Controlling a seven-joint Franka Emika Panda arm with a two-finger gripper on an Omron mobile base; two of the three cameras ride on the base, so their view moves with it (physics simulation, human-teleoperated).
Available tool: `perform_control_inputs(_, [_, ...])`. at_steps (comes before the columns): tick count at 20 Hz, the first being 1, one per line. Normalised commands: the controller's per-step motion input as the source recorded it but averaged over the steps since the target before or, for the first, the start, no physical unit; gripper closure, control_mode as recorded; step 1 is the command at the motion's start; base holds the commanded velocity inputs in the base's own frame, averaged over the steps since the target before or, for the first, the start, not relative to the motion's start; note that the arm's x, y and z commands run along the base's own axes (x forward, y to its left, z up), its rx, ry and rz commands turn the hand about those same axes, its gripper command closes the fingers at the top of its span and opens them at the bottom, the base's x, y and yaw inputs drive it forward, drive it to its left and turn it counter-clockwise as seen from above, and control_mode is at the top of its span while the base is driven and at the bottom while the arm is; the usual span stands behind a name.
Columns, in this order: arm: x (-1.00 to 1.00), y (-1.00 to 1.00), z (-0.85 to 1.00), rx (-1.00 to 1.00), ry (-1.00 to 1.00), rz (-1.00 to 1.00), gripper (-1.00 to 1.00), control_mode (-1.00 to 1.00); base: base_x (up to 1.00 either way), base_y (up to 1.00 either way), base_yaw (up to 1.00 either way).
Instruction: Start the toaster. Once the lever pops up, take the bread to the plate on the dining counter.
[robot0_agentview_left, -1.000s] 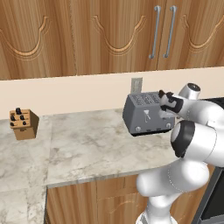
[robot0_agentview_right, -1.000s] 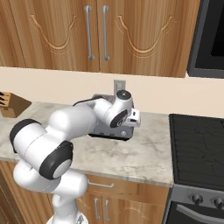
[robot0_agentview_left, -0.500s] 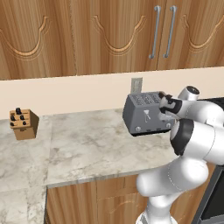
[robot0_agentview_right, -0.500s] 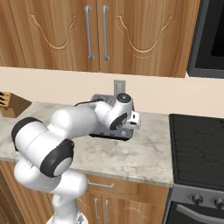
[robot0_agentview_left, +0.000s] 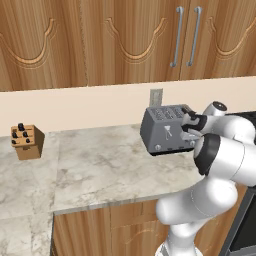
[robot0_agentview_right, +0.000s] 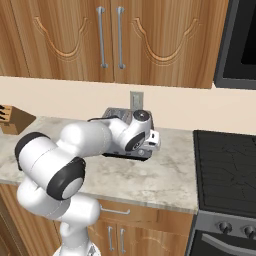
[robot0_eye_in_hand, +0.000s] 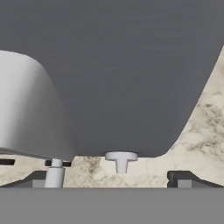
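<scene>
The grey four-slot toaster (robot0_agentview_left: 162, 131) stands on the marbled worktop against the back wall. My gripper (robot0_agentview_left: 189, 123) is at the right end of its front, jaws wide open and holding nothing. From the right, my arm covers most of the toaster (robot0_agentview_right: 117, 114), with the gripper (robot0_agentview_right: 150, 142) low at its front. In the hand view the toaster's grey wall (robot0_eye_in_hand: 131, 65) is very close. A pale lever (robot0_eye_in_hand: 30, 109) bulges at the left and a small round knob (robot0_eye_in_hand: 121, 158) sits just above my gripper (robot0_eye_in_hand: 109, 179). The bread, the plate and the dining counter are out of view.
A wooden knife block (robot0_agentview_left: 27, 141) stands at the far left of the worktop (robot0_agentview_left: 100, 170). A wall outlet (robot0_agentview_left: 156, 96) is behind the toaster. A black stove top (robot0_agentview_right: 227, 170) adjoins the worktop on the right. Wooden wall cabinets (robot0_agentview_left: 125, 40) hang above.
The hand has sunk slightly along the toaster's front. The jaws stay open, and nothing else has moved.
</scene>
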Motion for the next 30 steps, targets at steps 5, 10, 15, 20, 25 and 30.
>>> perform_control_inputs(5, [0.0, 0.0, -0.1, 0.0, 0.0, 0.0, -1.0, -1.0, 0.0, 0.0, 0.0])
perform_control_inputs(10, [0.0, 0.0, -0.08, 0.0, 0.0, 0.0, -1.0, -1.0, 0.0, 0.0, 0.0])
perform_control_inputs(15, [0.0, 0.0, -0.01, 0.0, 0.0, 0.0, -1.0, -1.0, 0.0, 0.0, 0.0])
perform_control_inputs(20, [0.0, 0.0, 0.05, 0.0, 0.0, 0.0, -1.0, -1.0, 0.0, 0.0, 0.0])
perform_control_inputs(25, [0.0, 0.0, 0.18, 0.0, 0.0, 0.0, -1.0, -1.0, 0.0, 0.0, 0.0])
perform_control_inputs(30, [0.0, 0.0, 0.34, 0.0, 0.0, 0.0, -1.0, -1.0, 0.0, 0.0, 0.0])
